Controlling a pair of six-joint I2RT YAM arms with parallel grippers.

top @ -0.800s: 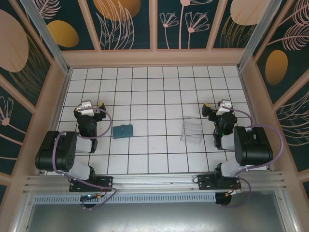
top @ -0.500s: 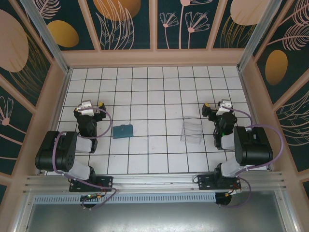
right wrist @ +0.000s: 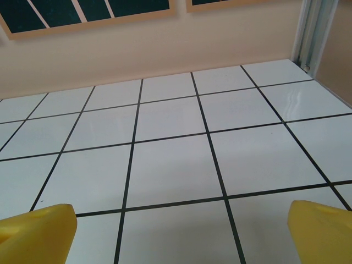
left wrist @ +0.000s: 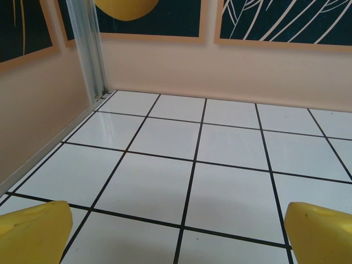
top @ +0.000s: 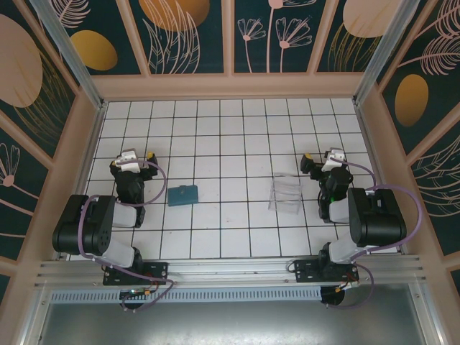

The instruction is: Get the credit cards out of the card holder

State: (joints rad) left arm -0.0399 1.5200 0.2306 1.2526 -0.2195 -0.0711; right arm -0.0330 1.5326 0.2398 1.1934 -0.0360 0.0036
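Top external: card holder [top: 183,195] lies right of the spread, empty left gripper [top: 129,164].

The left arm [top: 93,224] and right arm [top: 374,215] are black with pale grey links and bulky rounded joint housings. A lilac cable [top: 161,178] loops along each. The wrist blocks [top: 129,159] are white. The base plates [top: 136,273] are black. The left gripper [left wrist: 179,234] and right gripper [right wrist: 179,231] have smooth yellow fingers [left wrist: 33,234] with rounded tips
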